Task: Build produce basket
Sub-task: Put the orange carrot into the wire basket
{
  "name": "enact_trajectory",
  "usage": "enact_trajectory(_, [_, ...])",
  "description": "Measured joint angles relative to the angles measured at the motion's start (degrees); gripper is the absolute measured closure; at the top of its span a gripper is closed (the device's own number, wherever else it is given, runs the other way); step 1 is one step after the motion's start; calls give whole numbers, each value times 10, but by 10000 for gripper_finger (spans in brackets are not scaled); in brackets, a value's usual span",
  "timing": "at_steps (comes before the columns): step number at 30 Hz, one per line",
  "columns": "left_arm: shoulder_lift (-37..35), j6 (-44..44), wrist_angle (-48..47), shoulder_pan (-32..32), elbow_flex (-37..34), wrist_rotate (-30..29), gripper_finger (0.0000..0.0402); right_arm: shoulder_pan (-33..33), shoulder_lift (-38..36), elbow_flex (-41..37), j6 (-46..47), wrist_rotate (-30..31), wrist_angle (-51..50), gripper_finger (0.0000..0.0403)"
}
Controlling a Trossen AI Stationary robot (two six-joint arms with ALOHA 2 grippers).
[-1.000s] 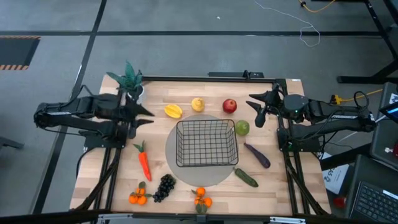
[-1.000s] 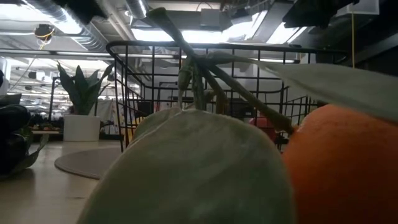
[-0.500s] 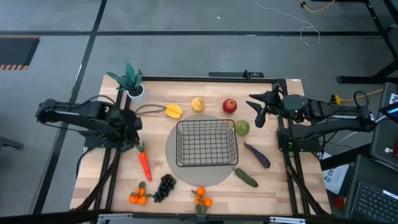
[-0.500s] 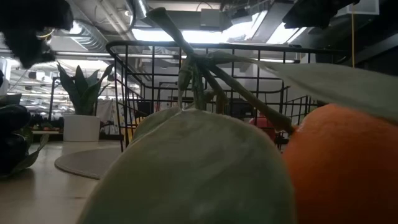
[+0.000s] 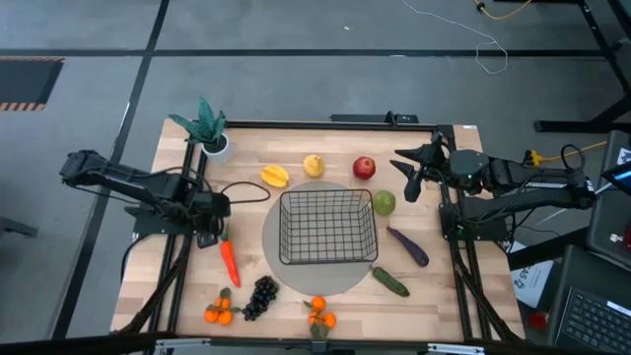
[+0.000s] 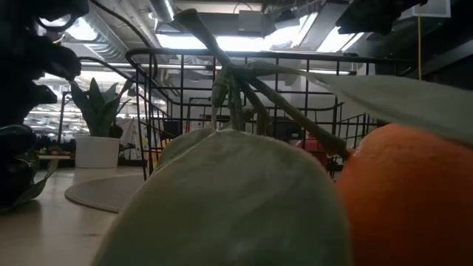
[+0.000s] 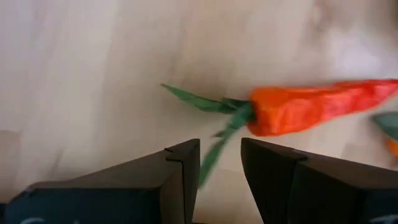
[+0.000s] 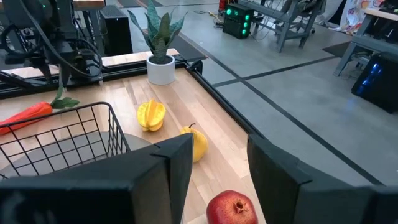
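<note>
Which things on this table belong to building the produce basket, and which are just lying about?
Belong: basket, carrot, starfruit, lemon, apple, pear, eggplant, cucumber, grapes, tangerines.
Lying about: potted plant, round grey mat.

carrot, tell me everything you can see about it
The carrot is a small toy: a bumpy orange tapered body with thin green leaves at its thick end. It lies flat on the wooden table, left of the basket and off the grey mat, its leaves towards the left gripper. That gripper stands open just over the leaf tips; the wrist view shows no grip yet.
</note>
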Motion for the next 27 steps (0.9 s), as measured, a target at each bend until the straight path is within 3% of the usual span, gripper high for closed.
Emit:
enact_trajectory(8, [2, -4, 12, 0, -15, -9, 296, 0, 0, 0, -1, 0, 0, 253])
enact_trajectory(15, [2, -5, 104, 0, -54, 22, 296, 0, 0, 0, -1, 0, 0, 253])
enact_trajectory(27, [2, -50, 105, 0, -111, 26, 296, 0, 0, 0, -1, 0, 0, 253])
